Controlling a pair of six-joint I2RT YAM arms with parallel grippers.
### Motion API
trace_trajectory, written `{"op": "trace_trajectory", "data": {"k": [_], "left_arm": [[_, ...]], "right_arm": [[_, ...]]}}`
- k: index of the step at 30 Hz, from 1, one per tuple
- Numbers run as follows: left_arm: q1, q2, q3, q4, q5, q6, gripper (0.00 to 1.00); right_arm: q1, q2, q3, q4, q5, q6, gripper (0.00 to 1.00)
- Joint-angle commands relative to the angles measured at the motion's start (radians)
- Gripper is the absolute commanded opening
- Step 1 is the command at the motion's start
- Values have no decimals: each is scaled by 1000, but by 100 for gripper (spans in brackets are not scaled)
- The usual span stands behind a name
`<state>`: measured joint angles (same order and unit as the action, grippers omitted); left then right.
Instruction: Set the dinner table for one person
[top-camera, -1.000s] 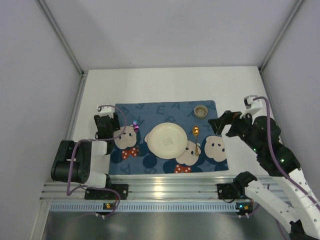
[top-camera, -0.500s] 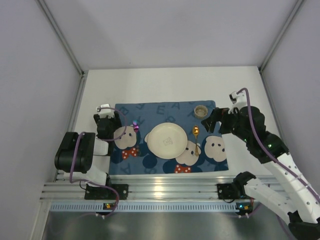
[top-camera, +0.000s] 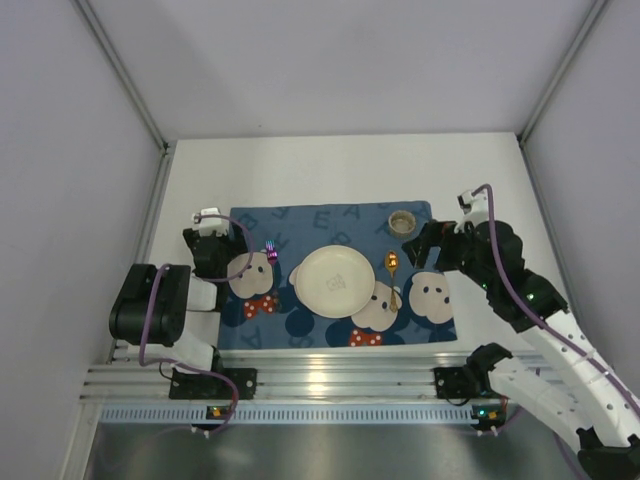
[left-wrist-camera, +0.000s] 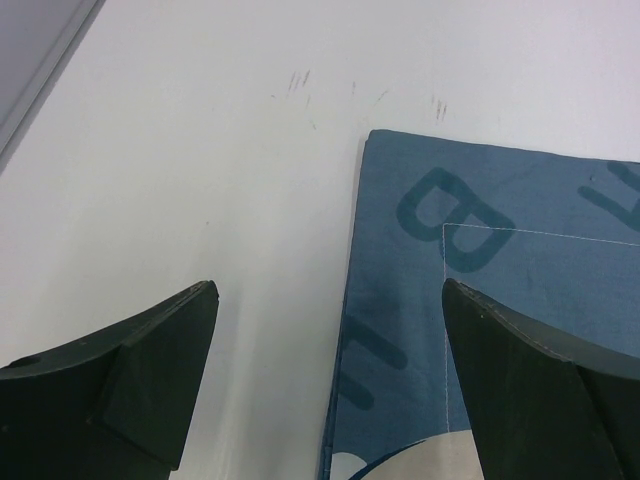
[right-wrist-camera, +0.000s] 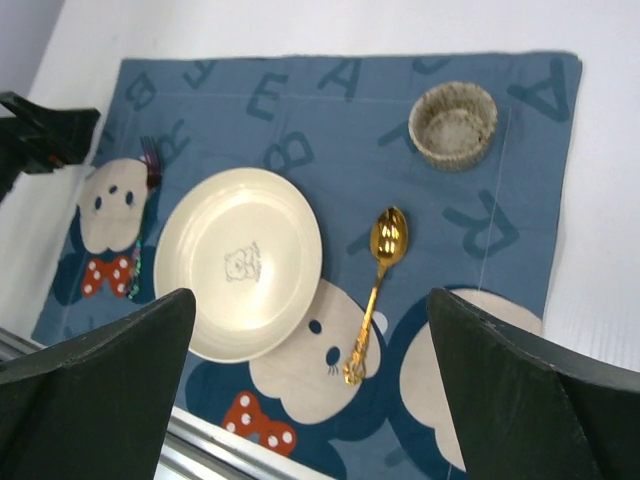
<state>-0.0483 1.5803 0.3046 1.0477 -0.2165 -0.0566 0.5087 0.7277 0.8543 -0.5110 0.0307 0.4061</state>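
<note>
The white dinner table (top-camera: 330, 165) carries a blue cartoon placemat (top-camera: 300, 218). On the mat lie a cream plate (top-camera: 334, 280), a gold spoon (top-camera: 392, 276) to its right, a small round cup (top-camera: 402, 221) at the far right corner and a purple-tipped fork (top-camera: 270, 254) left of the plate. My left gripper (top-camera: 211, 240) is open and low, straddling the mat's left edge (left-wrist-camera: 345, 330) with nothing between its fingers. My right gripper (top-camera: 425, 248) hovers open above the mat's right part, looking down on plate (right-wrist-camera: 240, 262), spoon (right-wrist-camera: 375, 280), cup (right-wrist-camera: 455, 123) and fork (right-wrist-camera: 140, 215).
Grey walls close the table in at the back and on both sides. A metal rail (top-camera: 330, 378) with both arm bases runs along the near edge. Bare white tabletop (left-wrist-camera: 200, 150) lies left of the mat and beyond it.
The left gripper's jaws have spread wider over the mat's left edge. The right arm has come down a little over the mat's right side, staying open.
</note>
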Motion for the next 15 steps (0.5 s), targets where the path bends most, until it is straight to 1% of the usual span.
{"op": "trace_trajectory", "data": {"k": [1,6,9,15], "left_arm": [[4,-5,-4,87,16,-3,99],[4,-5,-4,87,16,-3,99],[4,-3,-4,87,16,-5,99],[4,-5,-4,87,16,-5,99]], "right_arm": [[16,-66,-70,34,29,25,100],[14,-157,-164,61,26,62,100],[16,-178,-188,87,20,72,100],[14,-145,-193,134,21,71,100]]}}
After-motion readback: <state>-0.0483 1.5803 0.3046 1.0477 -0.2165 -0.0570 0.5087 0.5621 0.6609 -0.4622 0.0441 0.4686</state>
